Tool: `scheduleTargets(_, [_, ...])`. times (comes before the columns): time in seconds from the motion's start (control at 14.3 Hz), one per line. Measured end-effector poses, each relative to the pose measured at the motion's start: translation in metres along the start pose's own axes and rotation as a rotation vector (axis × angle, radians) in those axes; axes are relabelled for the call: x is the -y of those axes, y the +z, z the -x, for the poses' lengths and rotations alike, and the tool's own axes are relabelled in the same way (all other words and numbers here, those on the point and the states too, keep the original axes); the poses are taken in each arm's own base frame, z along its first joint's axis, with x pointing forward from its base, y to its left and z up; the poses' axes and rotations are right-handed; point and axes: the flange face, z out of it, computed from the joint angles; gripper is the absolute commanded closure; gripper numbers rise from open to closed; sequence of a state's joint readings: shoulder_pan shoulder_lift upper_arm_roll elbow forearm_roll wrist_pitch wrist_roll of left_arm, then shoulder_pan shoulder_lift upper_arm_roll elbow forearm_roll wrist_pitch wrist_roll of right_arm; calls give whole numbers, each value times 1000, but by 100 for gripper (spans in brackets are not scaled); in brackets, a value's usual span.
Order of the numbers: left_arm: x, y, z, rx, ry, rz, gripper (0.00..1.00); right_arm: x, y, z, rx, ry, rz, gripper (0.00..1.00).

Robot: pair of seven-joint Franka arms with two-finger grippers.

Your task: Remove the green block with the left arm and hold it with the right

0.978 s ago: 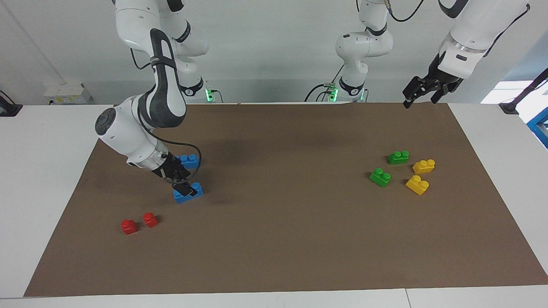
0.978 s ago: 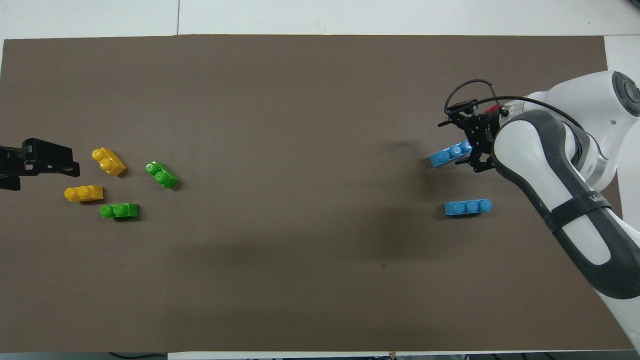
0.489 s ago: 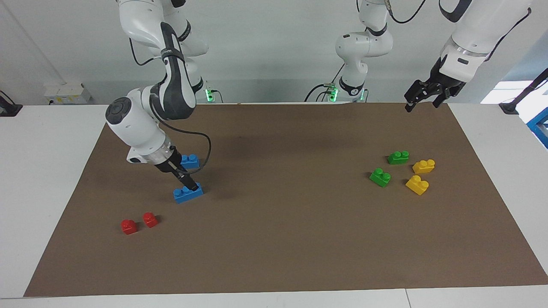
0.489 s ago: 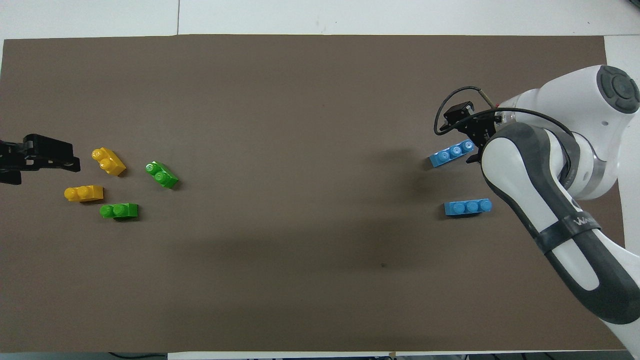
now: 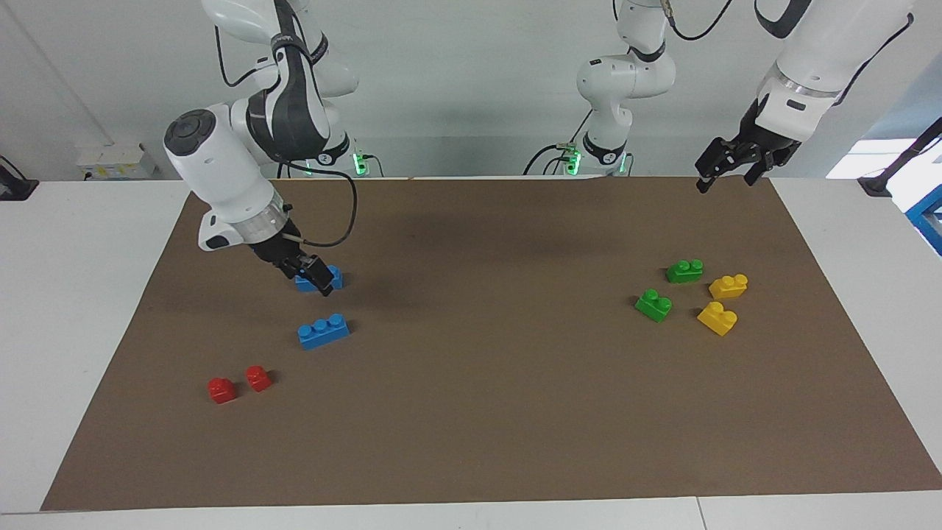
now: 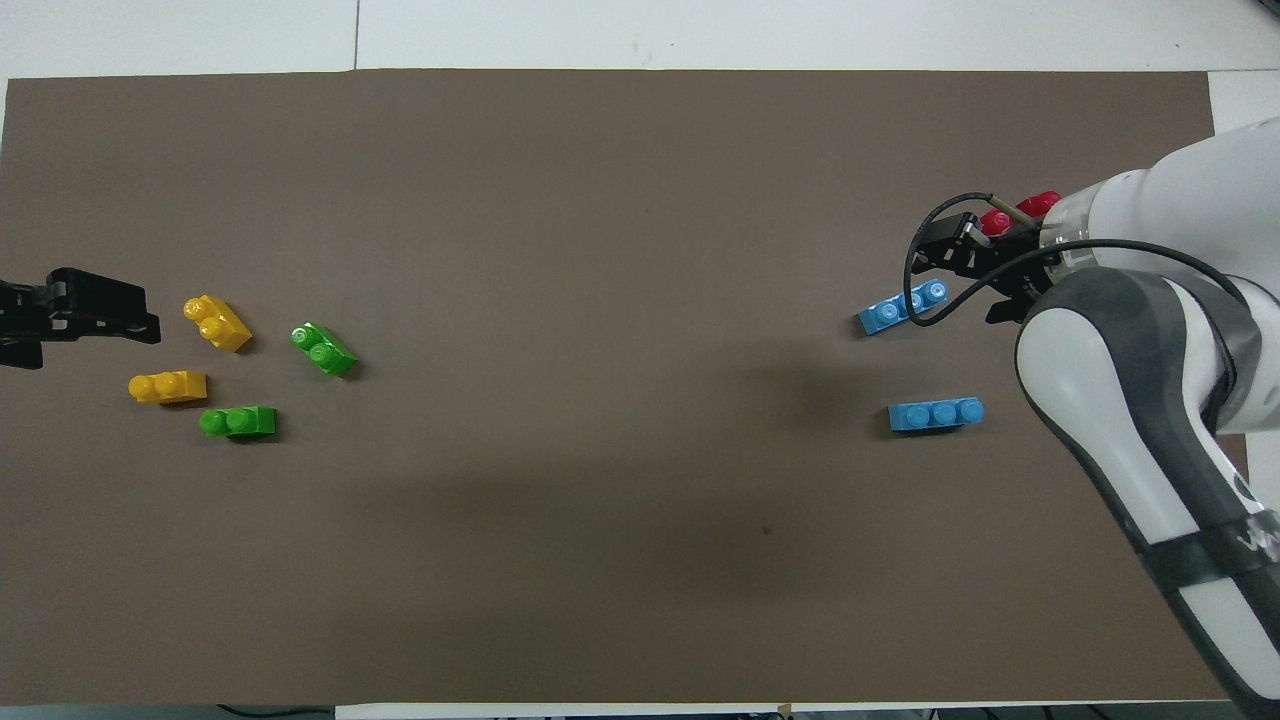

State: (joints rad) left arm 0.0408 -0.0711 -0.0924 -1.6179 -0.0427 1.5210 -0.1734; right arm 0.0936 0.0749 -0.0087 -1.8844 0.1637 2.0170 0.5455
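Brown mat (image 5: 471,412) on our bench, two green blocks (image 5: 653,305) (image 5: 684,271) beside yellow ones (image 5: 717,318) at left-arm end, our left tool (image 5: 725,168) raised, empty, open, our right tool (image 5: 313,274) over blue bricks (image 5: 324,331), grip unclear.

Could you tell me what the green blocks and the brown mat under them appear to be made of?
Green blocks: likely moulded plastic, glossy, with rounded studs catching highlights in the overhead view. Brown mat: seemingly paper or thin card, matte, flat, with straight cut edges; which one is unclear.
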Motion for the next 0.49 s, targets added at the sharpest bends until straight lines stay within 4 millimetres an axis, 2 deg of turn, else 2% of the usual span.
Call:
scheduleTargets(0.28, [0,0,0,0,2,0,0,-5,-53,20,-19,-118,21,0])
scheduleTargets(0.49, [0,0,0,0,2,0,0,-12,-90,25,-35,-258,63,0])
